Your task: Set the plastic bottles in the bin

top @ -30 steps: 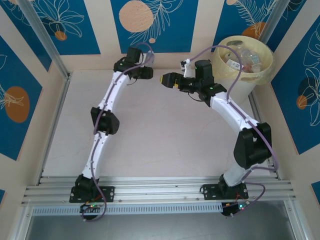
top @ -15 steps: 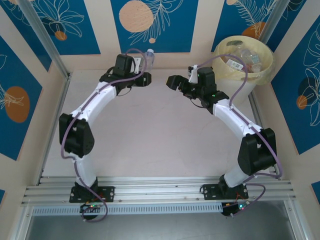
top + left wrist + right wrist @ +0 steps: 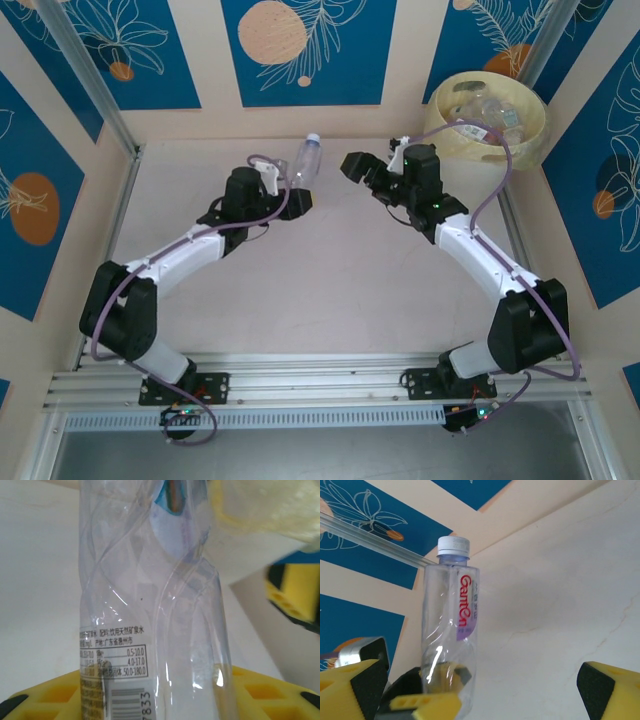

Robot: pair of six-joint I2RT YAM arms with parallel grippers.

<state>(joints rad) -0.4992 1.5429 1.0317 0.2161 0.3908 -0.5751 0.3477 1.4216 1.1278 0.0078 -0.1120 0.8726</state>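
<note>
A clear plastic bottle (image 3: 303,162) with a white cap and a red-lettered label stands upright in my left gripper (image 3: 291,198), which is shut on its lower part. In the left wrist view the bottle (image 3: 150,605) rises between the yellow fingers (image 3: 45,700). My right gripper (image 3: 362,168) hangs open just right of it, apart from it; its wrist view shows the bottle (image 3: 451,620) ahead on the left between the wide-spread fingers (image 3: 362,680). The pale yellow bin (image 3: 530,135) stands at the far right corner with several bottles (image 3: 482,108) inside.
Blue patterned walls close off the table on the far, left and right sides. A metal rail (image 3: 320,375) runs along the near edge by the arm bases. The bin's wall (image 3: 265,505) lies behind the held bottle in the left wrist view.
My left arm has drawn back from the far wall toward the table's middle, carrying the bottle upright. The right gripper has shifted slightly right and stays open.
</note>
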